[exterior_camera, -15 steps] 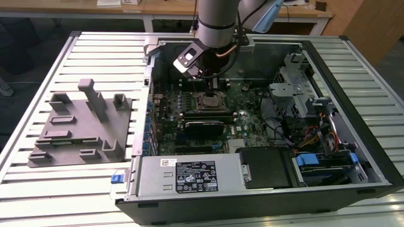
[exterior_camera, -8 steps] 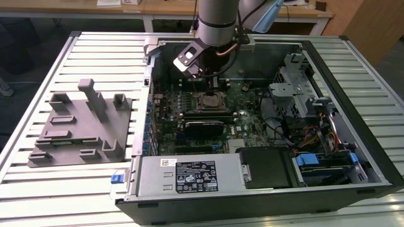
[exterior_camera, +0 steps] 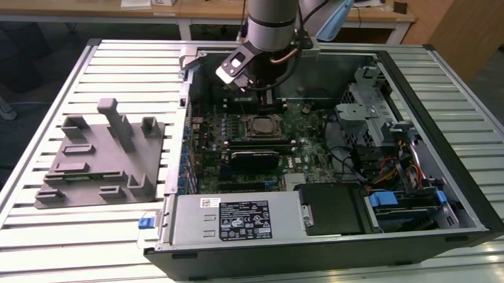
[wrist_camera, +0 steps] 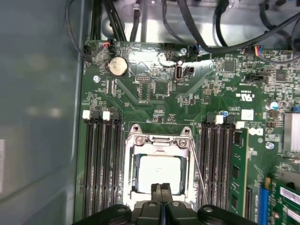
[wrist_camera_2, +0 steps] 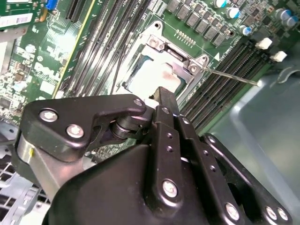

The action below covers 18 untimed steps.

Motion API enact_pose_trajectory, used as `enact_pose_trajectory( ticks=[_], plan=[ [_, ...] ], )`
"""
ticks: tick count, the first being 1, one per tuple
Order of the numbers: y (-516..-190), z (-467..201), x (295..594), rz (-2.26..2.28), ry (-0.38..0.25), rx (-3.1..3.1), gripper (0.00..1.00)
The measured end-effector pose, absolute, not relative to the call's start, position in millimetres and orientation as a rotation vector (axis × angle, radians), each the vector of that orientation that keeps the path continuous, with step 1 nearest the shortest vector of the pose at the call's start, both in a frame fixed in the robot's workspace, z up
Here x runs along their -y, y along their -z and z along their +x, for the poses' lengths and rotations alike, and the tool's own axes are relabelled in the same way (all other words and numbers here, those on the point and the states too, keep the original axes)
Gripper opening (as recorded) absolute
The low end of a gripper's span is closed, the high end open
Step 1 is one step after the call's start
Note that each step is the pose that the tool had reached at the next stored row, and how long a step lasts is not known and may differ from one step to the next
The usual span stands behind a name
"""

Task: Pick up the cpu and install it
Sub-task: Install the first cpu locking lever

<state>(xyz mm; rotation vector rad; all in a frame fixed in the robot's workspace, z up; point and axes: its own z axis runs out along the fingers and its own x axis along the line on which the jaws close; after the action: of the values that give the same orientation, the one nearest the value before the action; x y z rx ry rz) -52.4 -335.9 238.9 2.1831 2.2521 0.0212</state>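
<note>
Gripper (wrist_camera: 161, 187) – the two black fingers are pressed together with no gap visible between them, and they pinch nothing. In both wrist views the closed tip (wrist_camera_2: 164, 95) sits at one edge of the cpu; whether it touches cannot be told. In the exterior view the gripper (exterior_camera: 264, 97) hangs below the arm's wrist, over the far part of the open computer case (exterior_camera: 315, 254).

Exterior view, from its left to its right:
- Grey fixture (exterior_camera: 98, 159) with upright posts lies flat on the slatted bench (exterior_camera: 47, 247), just beside the case and apart from the arm.
- Motherboard (exterior_camera: 307, 147) lies flat on the floor of the case, with the silver power supply (exterior_camera: 236, 218) on the near side.
- The cpu (exterior_camera: 258, 127) lies near the middle of the board – flat inside the metal socket frame (wrist_camera: 159, 140), silvery top upward (wrist_camera: 158, 171). The second wrist view shows the same pale top (wrist_camera_2: 154, 77) bordered by the frame.
- A thin lever (wrist_camera_2: 229, 75) runs from the frame's corner out over the board, angled away from the socket.
- Black memory slots (wrist_camera: 101, 159) flank the socket on both sides.
- A coin cell (wrist_camera: 117, 66) sits on the board, well apart from the socket.
- Metal drive cage (exterior_camera: 370, 112) stands at the exterior view's right, with cables below it.
</note>
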Motion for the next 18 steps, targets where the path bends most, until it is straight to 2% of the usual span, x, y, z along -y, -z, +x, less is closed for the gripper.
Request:
enact_pose_trajectory(
  ticks=[6,18],
  plan=[
    [-255,-52,336,2.182,-0.023,-2.252,0.11],
    [-255,-53,336,1.952,-0.024,-2.455,0.11]
  ],
)
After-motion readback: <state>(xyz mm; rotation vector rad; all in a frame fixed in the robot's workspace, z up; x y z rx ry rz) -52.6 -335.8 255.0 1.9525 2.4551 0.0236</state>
